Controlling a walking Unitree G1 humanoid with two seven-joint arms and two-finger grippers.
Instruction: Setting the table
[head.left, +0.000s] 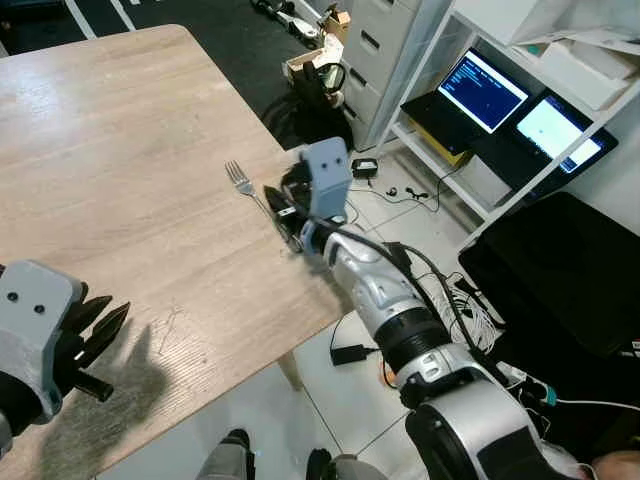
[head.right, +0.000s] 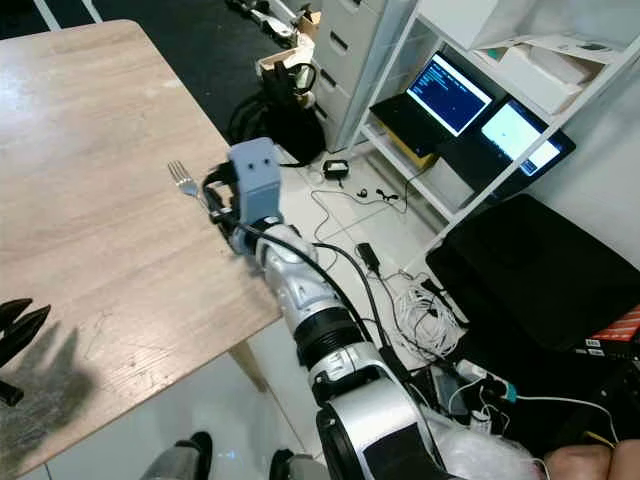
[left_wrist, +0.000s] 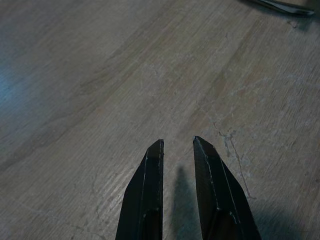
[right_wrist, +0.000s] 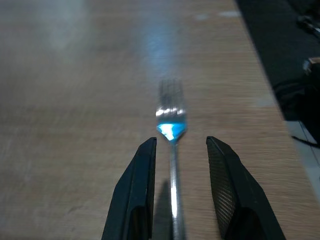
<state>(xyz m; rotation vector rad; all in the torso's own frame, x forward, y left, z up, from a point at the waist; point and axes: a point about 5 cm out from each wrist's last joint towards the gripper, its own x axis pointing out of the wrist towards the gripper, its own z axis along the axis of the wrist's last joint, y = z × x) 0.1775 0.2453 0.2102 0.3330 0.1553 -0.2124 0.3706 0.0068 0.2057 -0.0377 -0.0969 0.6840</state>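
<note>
While the right claw (head.left: 283, 212) sits low at the worktop (head.left: 120, 170) edge, the fork (head.left: 246, 186) lies flat just ahead of it, tines pointing away. Left claw (head.left: 95, 335) hovers over bare wood nearer the robot.

Left wrist view: fingers (left_wrist: 145, 200) slightly apart, holding nothing.

Right wrist view: fingers (right_wrist: 135, 192) spread either side of the fork handle, not clamped.

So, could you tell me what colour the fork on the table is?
Silver, shiny metal; the fork shows best in the right wrist view, lying between the open right gripper fingers.
</note>
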